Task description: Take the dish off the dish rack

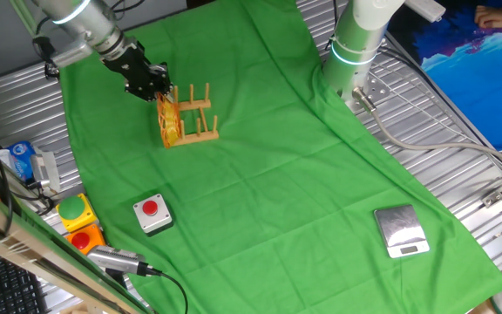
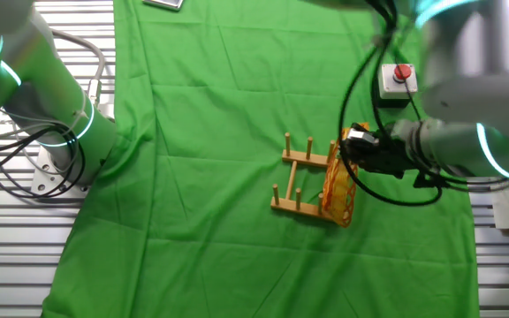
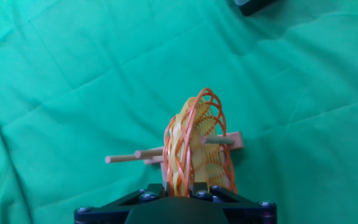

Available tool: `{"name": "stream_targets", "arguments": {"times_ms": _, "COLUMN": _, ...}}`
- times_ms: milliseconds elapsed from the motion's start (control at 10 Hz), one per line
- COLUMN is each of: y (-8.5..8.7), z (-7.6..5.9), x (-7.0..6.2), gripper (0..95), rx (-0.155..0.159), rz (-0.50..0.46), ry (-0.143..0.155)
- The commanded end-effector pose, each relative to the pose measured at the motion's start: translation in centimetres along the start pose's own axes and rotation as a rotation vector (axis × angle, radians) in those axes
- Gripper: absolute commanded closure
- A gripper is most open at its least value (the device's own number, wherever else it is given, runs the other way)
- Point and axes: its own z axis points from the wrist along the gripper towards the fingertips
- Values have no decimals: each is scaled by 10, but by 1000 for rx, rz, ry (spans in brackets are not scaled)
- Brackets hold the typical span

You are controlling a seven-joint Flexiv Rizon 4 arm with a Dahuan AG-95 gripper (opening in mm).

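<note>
Apparently claw point(image 3: 194, 190) around dish point(image 3: 197, 146) rim, upright in dish rack point(image 1: 197, 118).

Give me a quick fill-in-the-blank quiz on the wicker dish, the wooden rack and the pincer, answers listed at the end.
1. The dish stands on its ____ in the dish rack.
2. The pincer grips the dish at its ____ edge.
3. The rack stands on a ____ cloth.
4. The grey box carries a ____ button.

Answers: edge; top; green; red
</note>
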Motion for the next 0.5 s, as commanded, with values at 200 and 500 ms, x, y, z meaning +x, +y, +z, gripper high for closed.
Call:
{"name": "stream_targets", "arguments": {"times_ms": 200, "y": 2, "z": 1, "x": 0, "gripper": 950, "rx": -11, "rz": -6, "ry": -29}}
{"name": "stream_targets", "arguments": {"times_ms": 500, "y": 2, "z": 1, "x": 0, "gripper": 950, "rx": -13, "rz": -8, "ry": -35}}
